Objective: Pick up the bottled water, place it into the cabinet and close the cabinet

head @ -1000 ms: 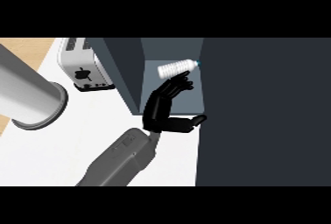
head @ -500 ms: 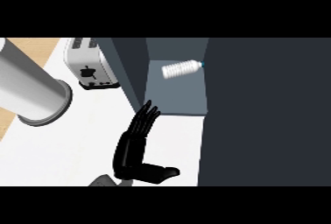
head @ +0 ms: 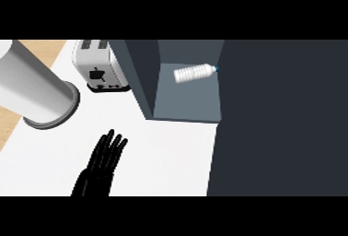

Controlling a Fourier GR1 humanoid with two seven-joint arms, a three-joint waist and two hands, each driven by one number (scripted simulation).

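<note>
Clear ribbed plastic water bottle [head: 195, 73] lying on its side inside the open grey cabinet [head: 187, 108], well back from its front edge. Left robot hand [head: 101, 167] released, black fingers straight, low over the bare white desk [head: 163, 152]. Near a silver toaster [head: 99, 66] and a grey cylinder [head: 34, 90] at left.

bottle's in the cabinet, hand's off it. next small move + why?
Probably keep drawing the open hand back to the lower left, away from the cabinet. The bottled water already lies on its side inside the cabinet, untouched, and the cabinet stands open.
</note>
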